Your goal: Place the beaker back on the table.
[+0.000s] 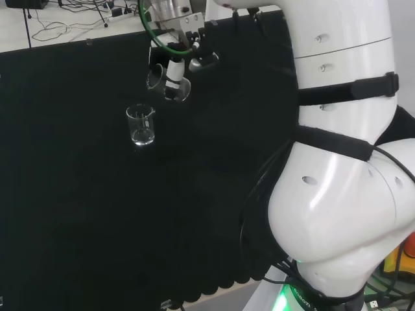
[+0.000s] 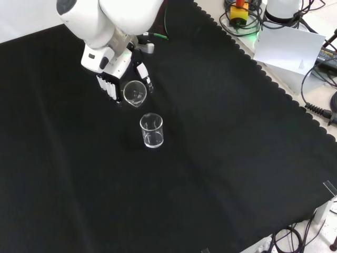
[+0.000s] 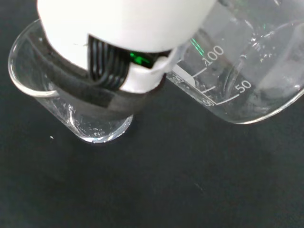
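Note:
My hand (image 2: 109, 79) is shut on a clear glass beaker (image 2: 135, 93), fingers on one side and thumb on the other. The beaker hangs tilted above the cloth, its mouth and spout turned toward the front camera. In the head view the hand (image 1: 174, 70) holds this beaker (image 1: 157, 78) just right of and above a second clear beaker (image 1: 141, 124). That second beaker (image 2: 151, 130) stands upright on the black cloth, apart from the hand. In the wrist view the held beaker (image 3: 247, 71) shows printed graduations, and a white part of the hand (image 3: 123, 33) half hides the standing beaker (image 3: 71, 114).
The arm's big white links (image 1: 337, 162) take up the right of the head view. Cables and a power strip (image 1: 78, 16) lie beyond the cloth's far edge. In the front view a white sheet (image 2: 287, 47) and cables (image 2: 316, 100) sit past the cloth's scalloped edge.

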